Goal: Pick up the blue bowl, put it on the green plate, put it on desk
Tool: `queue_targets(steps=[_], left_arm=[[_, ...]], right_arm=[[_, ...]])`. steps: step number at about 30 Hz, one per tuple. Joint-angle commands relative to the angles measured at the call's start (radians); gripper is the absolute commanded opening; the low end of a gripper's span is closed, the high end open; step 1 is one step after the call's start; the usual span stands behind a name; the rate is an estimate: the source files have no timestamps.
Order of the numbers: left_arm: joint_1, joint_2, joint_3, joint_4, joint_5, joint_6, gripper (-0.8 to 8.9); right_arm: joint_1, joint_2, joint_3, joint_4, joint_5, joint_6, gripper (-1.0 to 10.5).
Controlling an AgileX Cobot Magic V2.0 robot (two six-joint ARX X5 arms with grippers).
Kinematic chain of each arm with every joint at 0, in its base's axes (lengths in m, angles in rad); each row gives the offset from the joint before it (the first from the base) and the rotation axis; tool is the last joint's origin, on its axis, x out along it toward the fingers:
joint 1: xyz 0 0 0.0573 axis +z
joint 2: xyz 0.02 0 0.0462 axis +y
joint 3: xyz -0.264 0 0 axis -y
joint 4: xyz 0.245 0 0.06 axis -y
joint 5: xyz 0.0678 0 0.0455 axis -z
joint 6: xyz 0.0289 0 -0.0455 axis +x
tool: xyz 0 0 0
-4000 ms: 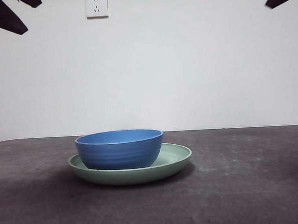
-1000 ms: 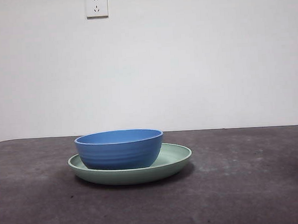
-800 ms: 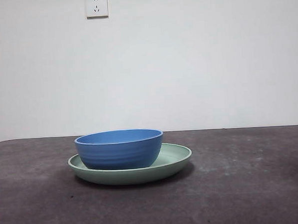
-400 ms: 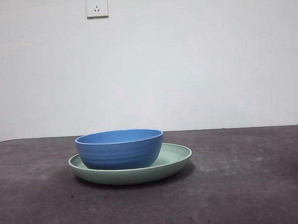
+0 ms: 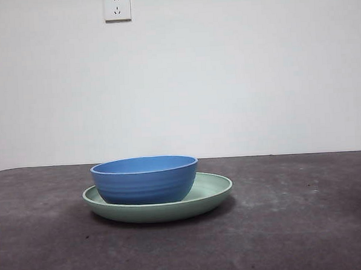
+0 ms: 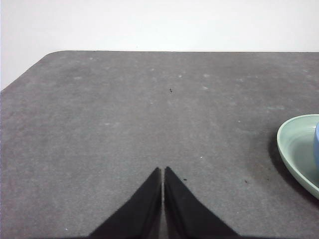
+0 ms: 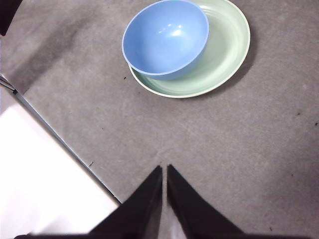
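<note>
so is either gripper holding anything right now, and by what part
Nothing is held. The left gripper and right gripper are both shut on nothing, away from the blue bowl, which sits on the green plate.

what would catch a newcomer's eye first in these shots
The blue bowl sits inside the wider green plate, off-centre toward one rim, on the dark desk left of the middle. Both tools hang clear of it, jaws shut: the left tool and the right tool.

Grey desk w/ green plate resting on it.
</note>
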Motion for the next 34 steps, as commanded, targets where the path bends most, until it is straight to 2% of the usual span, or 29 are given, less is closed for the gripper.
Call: queue_targets(steps=[1,10,12,14,18,22,25,29,34], left_arm=[[0.000,-0.002,-0.021,-0.006,-0.003,-0.003,0.09],[0.000,-0.002,-0.021,-0.006,-0.003,-0.003,0.09],[0.000,-0.002,-0.021,-0.006,-0.003,-0.003,0.09],[0.000,-0.002,-0.021,-0.006,-0.003,-0.003,0.09],[0.000,-0.002,-0.021,-0.006,-0.003,-0.003,0.09],[0.000,-0.002,-0.021,-0.006,-0.003,-0.003,0.09],[0.000,-0.002,-0.021,-0.006,-0.003,-0.003,0.09],[0.000,-0.002,-0.021,-0.006,-0.003,-0.003,0.09],[0.000,-0.002,-0.021,-0.006,-0.003,-0.003,0.09]], right_arm=[[0.008,0.006,0.015,0.009,0.000,-0.008,0.1],[0.003,0.001,0.015,0.009,0.001,-0.012,0.1],[-0.032,-0.022,0.015,0.011,0.012,-0.076,0.1],[-0.093,-0.057,0.013,0.022,0.011,-0.122,0.1],[-0.270,-0.162,-0.027,0.140,0.011,-0.129,0.1],[-0.452,-0.295,-0.129,0.285,0.012,-0.153,0.1],[-0.546,-0.403,-0.234,0.381,0.011,-0.180,0.1],[-0.628,-0.546,-0.409,0.539,0.023,-0.181,0.1],[-0.649,-0.679,-0.618,0.710,0.061,-0.178,0.1]])
